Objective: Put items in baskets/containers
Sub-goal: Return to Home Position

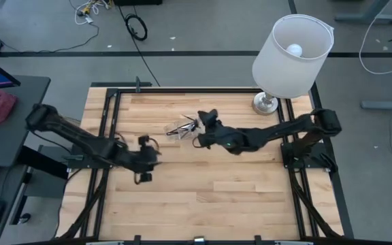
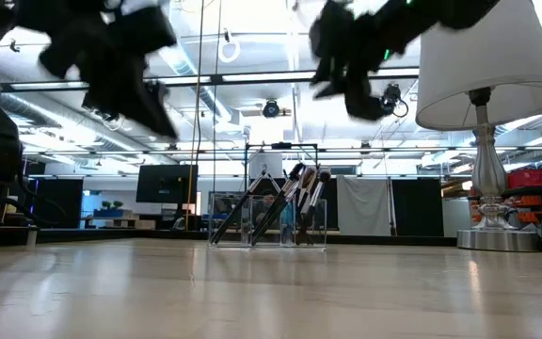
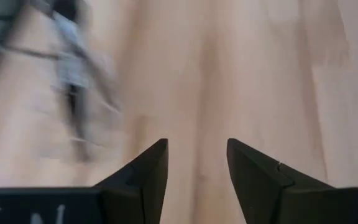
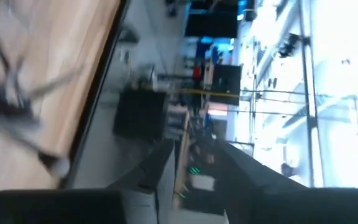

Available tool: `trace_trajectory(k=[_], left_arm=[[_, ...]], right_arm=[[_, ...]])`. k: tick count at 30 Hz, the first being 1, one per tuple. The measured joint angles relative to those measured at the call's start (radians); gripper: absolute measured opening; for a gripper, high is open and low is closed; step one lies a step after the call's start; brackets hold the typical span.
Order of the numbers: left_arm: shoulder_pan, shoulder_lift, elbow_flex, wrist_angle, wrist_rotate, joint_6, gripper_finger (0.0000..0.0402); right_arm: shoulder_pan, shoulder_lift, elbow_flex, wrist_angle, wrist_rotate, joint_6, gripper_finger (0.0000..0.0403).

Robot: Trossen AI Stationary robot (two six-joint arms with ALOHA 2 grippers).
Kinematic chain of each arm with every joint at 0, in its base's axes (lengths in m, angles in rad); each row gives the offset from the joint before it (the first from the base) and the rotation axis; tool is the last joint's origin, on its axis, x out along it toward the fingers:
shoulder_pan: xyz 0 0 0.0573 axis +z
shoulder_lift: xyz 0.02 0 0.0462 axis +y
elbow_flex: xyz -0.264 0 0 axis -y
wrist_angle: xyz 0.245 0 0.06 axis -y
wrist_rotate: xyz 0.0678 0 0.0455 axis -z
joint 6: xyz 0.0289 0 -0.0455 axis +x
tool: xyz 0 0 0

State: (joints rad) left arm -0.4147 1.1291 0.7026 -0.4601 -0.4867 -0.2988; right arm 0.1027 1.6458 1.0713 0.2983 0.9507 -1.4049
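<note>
The clear plastic container (image 1: 181, 128) (image 2: 267, 222) stands on its base on the far middle of the table. Several dark-handled makeup brushes (image 2: 288, 200) lean inside it with their bristle ends up. My right gripper (image 1: 207, 120) (image 2: 346, 58) (image 4: 197, 171) hangs open in the air just right of and above the container, holding nothing. My left gripper (image 1: 145, 158) (image 2: 120, 66) (image 3: 197, 163) is open too, raised over bare wood to the near left of the container. The left wrist view shows the container (image 3: 72, 59) only as a blur.
A lamp with a white shade (image 1: 292, 47) (image 2: 483, 61) stands on its metal base (image 1: 265, 103) at the table's far right corner, close behind my right arm. A black frame rail (image 1: 107, 122) runs along the table's sides. Bare wood (image 1: 209, 197) fills the near half.
</note>
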Motion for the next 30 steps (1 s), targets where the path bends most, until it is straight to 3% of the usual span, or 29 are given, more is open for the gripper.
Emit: trace_trajectory(k=[4,8,13,16,18,22,25,30], left_arm=[[0.0,-0.177,0.046,-0.101,-0.136,-0.004,0.017],[0.0,-0.363,0.049,-0.154,-0.21,0.017,0.017],[0.0,-0.565,0.037,-0.278,-0.24,0.023,0.017],[0.0,-0.682,-0.023,-0.267,-0.254,0.041,0.017],[0.0,-0.75,-0.083,-0.24,-0.263,0.055,0.017],[0.0,-0.873,-0.214,-0.154,-0.323,0.053,0.017],[0.001,-0.94,-0.274,-0.039,-0.306,0.102,0.017],[0.001,-1.027,-0.31,0.01,-0.255,0.113,0.017]], right_arm=[[0.076,-0.117,0.0,-0.062,-0.022,0.232,0.0111],[0.126,-0.278,0.0,-0.289,-0.138,0.555,0.011],[0.105,-0.488,0.0,-0.652,-0.502,1.073,0.011],[0.083,-0.583,0.0,-0.816,-0.688,1.261,0.011],[0.081,-0.642,-0.024,-0.848,-0.735,1.305,0.011],[0.084,-0.772,-0.209,-0.639,-0.743,1.258,0.011],[0.072,-0.877,-0.398,-0.425,-0.743,1.224,0.011],[0.047,-1.039,-0.673,-0.21,-0.743,1.355,0.011]])
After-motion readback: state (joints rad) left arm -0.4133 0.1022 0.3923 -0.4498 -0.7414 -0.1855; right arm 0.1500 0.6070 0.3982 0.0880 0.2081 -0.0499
